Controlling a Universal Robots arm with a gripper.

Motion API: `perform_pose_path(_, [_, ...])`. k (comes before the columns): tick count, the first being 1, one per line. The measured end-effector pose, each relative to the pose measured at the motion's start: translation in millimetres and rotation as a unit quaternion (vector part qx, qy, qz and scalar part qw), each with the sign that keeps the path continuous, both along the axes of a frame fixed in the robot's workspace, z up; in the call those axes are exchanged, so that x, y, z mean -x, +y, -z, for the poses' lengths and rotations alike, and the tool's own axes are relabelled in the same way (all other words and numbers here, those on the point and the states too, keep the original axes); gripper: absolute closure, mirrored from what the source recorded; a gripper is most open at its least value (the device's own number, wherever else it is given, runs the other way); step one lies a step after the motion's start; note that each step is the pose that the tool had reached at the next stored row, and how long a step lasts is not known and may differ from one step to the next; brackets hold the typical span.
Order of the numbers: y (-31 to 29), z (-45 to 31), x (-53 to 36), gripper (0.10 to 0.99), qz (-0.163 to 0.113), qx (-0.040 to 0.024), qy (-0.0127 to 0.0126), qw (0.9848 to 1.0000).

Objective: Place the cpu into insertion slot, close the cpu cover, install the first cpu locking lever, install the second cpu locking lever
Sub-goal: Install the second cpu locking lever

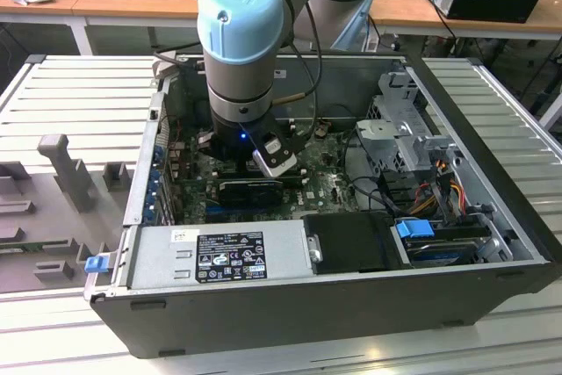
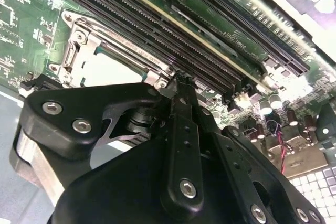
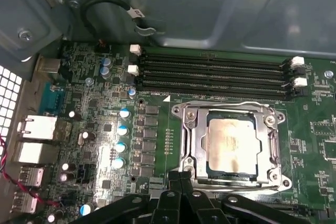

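Exterior view: an open computer case (image 1: 351,296) lies on its side on a slatted tabletop (image 1: 79,103). The robot arm (image 1: 250,41) reaches straight down into the case over the green motherboard (image 1: 320,186). The claw (image 1: 241,161) sits low over the board, near the middle of the case. A grey power supply (image 1: 219,254) runs along the near wall of the case, and a drive cage (image 1: 399,125) stands toward the exterior view's right of the arm.

First wrist view: the cpu (image 3: 231,140) lies flat in the insertion slot (image 3: 195,157), its pale metal top facing up. The cpu cover (image 3: 229,109) is folded down around the chip, its window framing the chip's top. Four long black memory slots (image 3: 215,74) run just beyond the socket, with white clips at their ends. A row of blue-topped capacitors (image 3: 122,137) stands beside the socket, on the side of the rear connector ports (image 3: 37,129). The black linkages of the claw (image 3: 178,179) reach to the socket's near edge.

Second wrist view: the claw (image 2: 182,81) stands directly beside the socket, its tip at the corner of the cpu cover (image 2: 79,45) next to the memory slots (image 2: 152,40). The fingers appear drawn narrowly together; whether anything is pinched between them cannot be told. The pale top of the cpu (image 2: 107,69) shows through the cover's window, partly hidden behind the claw's body.
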State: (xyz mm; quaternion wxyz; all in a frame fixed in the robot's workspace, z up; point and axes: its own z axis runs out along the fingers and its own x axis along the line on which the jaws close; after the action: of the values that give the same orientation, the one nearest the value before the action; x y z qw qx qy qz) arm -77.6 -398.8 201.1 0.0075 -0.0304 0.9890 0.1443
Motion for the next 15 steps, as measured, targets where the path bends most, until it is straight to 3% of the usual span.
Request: perform_pose_path(15, [3.6,5.8,1.1,0.980,0.000,0.0001,0.0001,1.0000])
